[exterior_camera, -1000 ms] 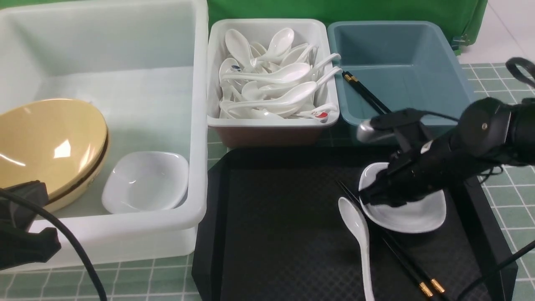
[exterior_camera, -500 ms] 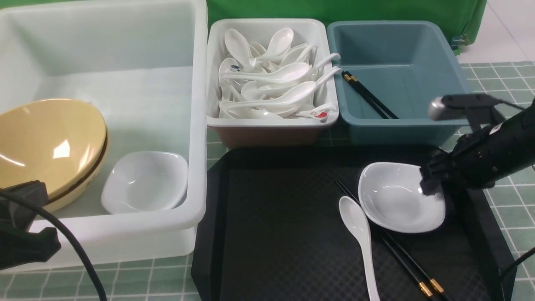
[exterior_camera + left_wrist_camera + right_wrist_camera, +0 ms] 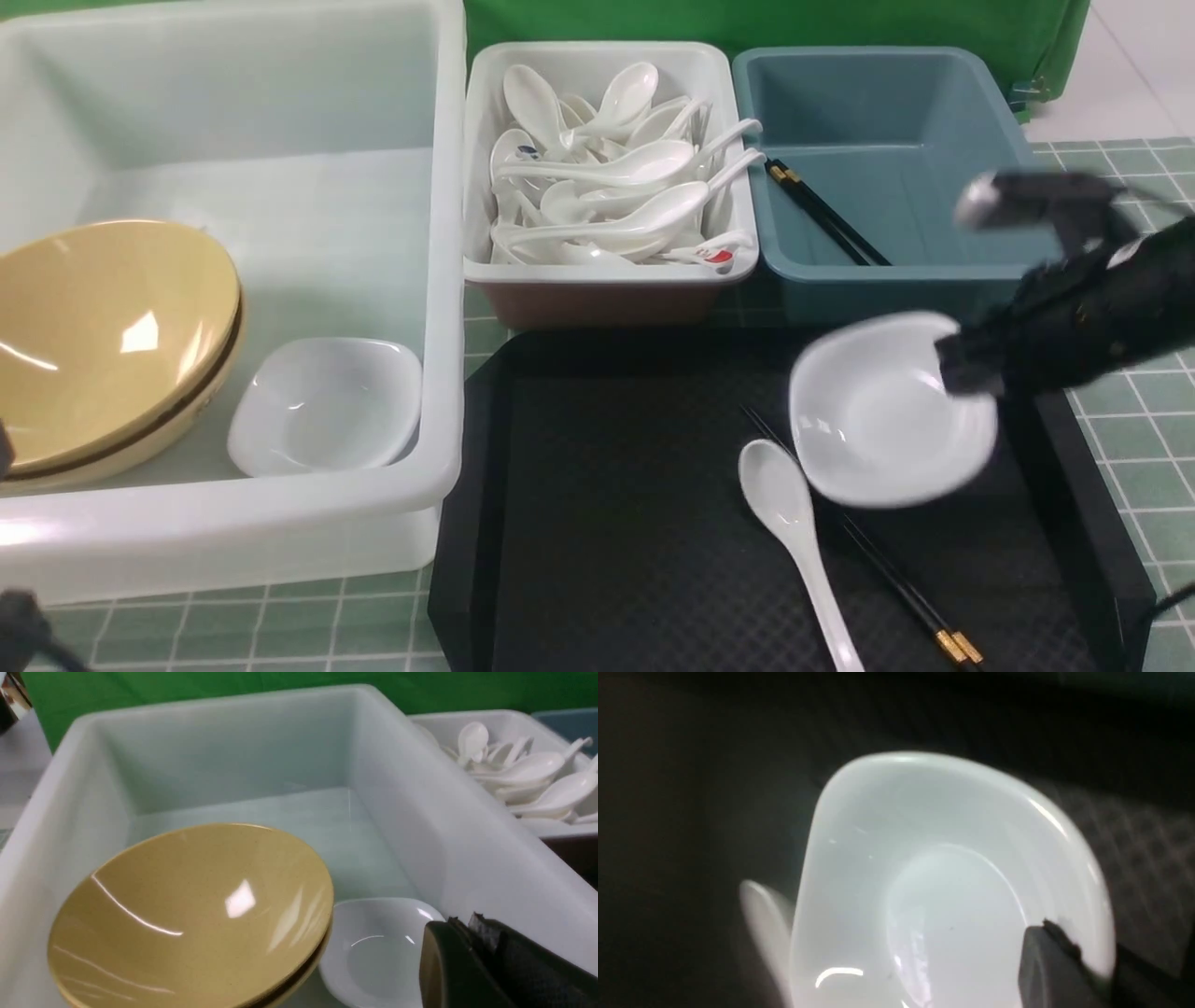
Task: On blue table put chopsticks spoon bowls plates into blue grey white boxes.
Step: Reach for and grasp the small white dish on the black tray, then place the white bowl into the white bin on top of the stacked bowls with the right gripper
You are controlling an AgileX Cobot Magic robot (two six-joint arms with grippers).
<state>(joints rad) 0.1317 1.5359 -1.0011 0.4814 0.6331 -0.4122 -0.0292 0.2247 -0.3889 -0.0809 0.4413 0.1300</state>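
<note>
My right gripper [image 3: 966,373] is shut on the right rim of a white plate [image 3: 878,420] and holds it tilted above the black tray [image 3: 616,504]. In the right wrist view one finger [image 3: 1045,966] lies inside the plate [image 3: 924,882], the other behind its rim. A white spoon [image 3: 794,532] and black chopsticks [image 3: 901,588] lie on the tray. My left gripper [image 3: 465,921] is shut and empty over the large white tub [image 3: 420,812], near a second plate [image 3: 373,952] and stacked tan bowls [image 3: 187,919].
The tub [image 3: 439,280] holds the bowls [image 3: 103,327] and a plate [image 3: 322,406]. The small white box [image 3: 607,273] is heaped with spoons. The blue-grey box [image 3: 896,271] holds one pair of chopsticks [image 3: 826,215]. Grid cloth table [image 3: 1139,467] lies to the right.
My right gripper moved from over the plate to its right rim, closed on it and raised it off the tray. My left arm has moved almost out of the front view.
</note>
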